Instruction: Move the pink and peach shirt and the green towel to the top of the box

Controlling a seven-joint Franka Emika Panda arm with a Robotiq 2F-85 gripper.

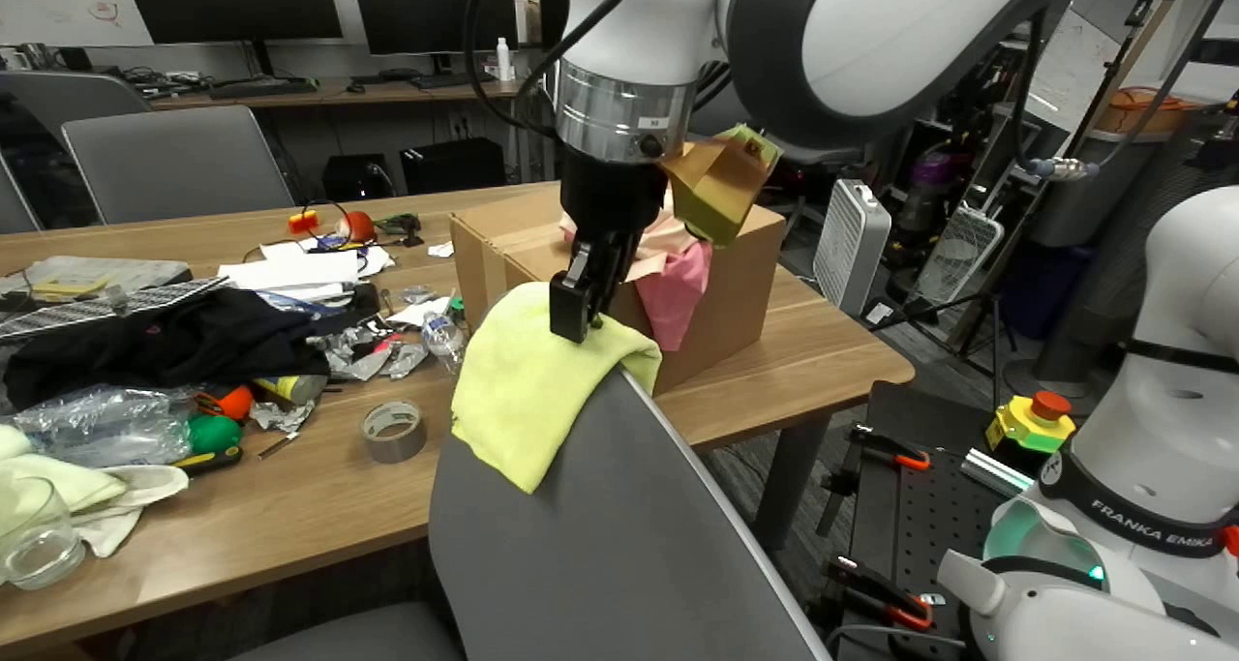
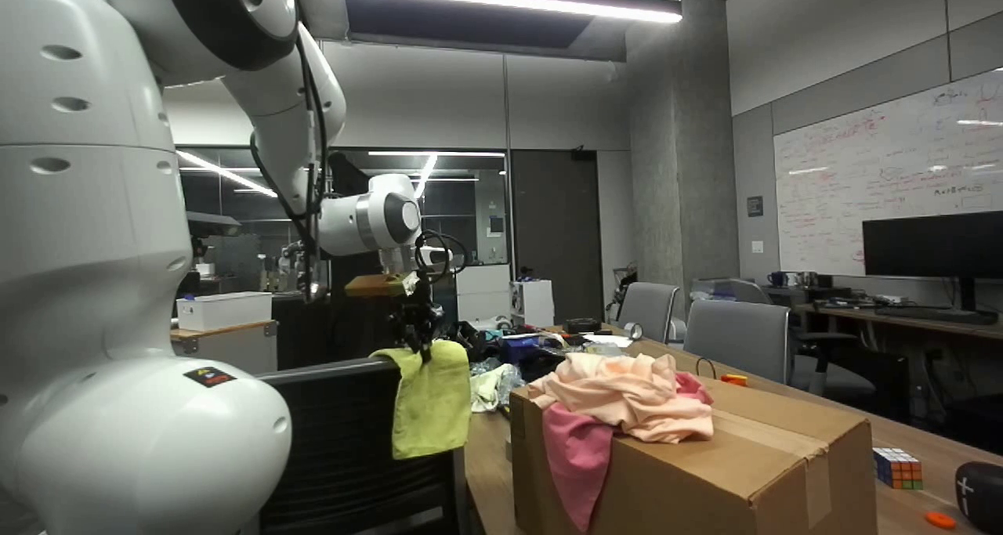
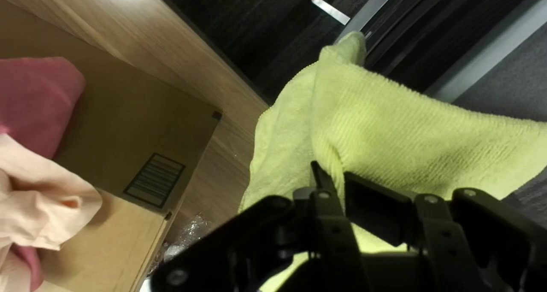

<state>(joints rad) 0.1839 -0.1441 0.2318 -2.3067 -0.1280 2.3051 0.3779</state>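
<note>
Green towel (image 1: 523, 380) hangs over the chair back (image 1: 581, 525), just beside the box (image 2: 674, 488); pink and peach shirt (image 2: 627, 394) already on top of the box, pink part drooping down the box's towel-facing side. Watch it: carry low toward the box and you could catch that droop and drag the shirt off. Fold gripped looks small, so a hasty lift may slip it. Your jaws are nearly together, pinching that towel fold between them in the wrist view.
</note>
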